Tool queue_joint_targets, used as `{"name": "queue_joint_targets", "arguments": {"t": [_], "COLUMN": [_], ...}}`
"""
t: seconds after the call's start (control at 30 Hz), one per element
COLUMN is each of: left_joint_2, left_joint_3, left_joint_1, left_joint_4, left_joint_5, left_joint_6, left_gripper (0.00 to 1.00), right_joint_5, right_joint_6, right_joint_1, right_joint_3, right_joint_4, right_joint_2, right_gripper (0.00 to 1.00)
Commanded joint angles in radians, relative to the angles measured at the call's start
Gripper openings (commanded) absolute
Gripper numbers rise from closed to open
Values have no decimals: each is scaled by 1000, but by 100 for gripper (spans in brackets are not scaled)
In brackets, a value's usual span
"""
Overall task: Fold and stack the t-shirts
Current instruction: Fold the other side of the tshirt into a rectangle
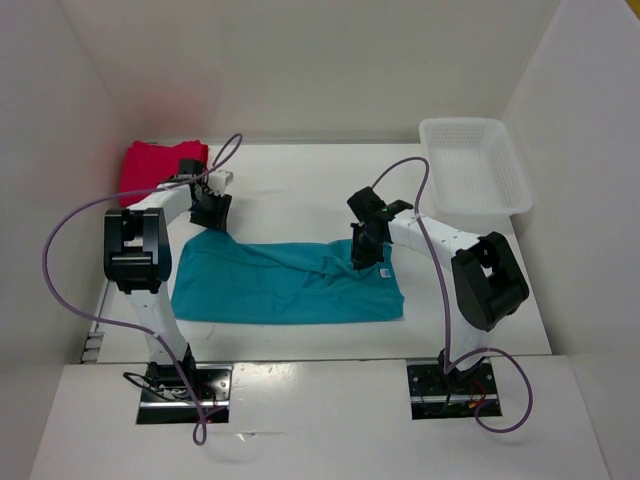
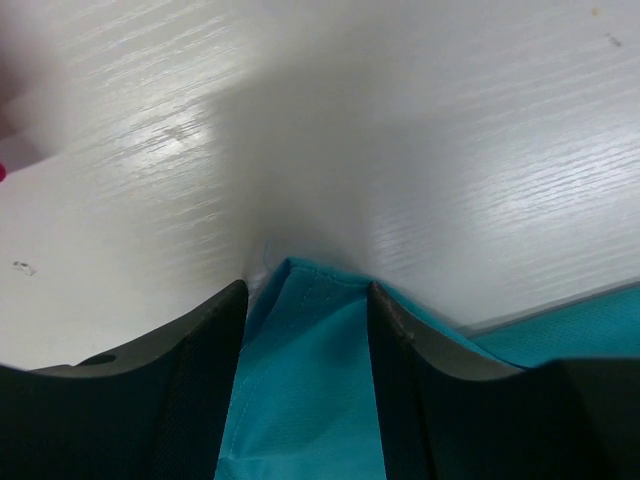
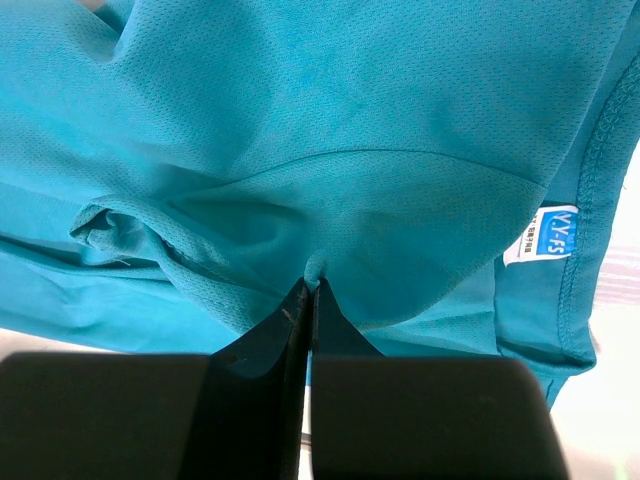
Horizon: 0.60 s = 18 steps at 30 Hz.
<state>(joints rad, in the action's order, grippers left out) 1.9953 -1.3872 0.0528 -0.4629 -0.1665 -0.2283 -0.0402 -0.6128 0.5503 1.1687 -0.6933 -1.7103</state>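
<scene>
Left gripper [image 2: 305, 300] angled down, jaws parted; right gripper [image 3: 308, 292] angled down, jaws pressed together on a teal t-shirt [image 3: 330, 120] fold at their tips.

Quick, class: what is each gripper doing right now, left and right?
Left gripper: open around a corner of the teal t-shirt.
Right gripper: shut, pinching the teal t-shirt.

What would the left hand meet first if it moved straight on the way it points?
The teal shirt: its corner lies between the open fingers of the left hand. Beyond that, probably the table, though depth is unclear.
</scene>
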Motion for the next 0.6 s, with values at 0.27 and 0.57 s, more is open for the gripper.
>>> {"name": "queue_joint_targets", "arguments": {"t": [0.27,0.57], "left_joint_2": [25,66], "left_joint_3": [-72,-81], "left_joint_1": [-2,-2], "left_joint_4": [-29,-39], "left_joint_5": [-108,-73], "left_joint_6": [63,63], "left_gripper": [59,15], "right_joint_5": [28,28], "right_joint_6": [1,10], "right_joint_1": [10,10], "right_joint_3": [-4,14], "right_joint_4": [17,8], "right_joint_2": [-2,-11], "right_gripper": [0,0]}}
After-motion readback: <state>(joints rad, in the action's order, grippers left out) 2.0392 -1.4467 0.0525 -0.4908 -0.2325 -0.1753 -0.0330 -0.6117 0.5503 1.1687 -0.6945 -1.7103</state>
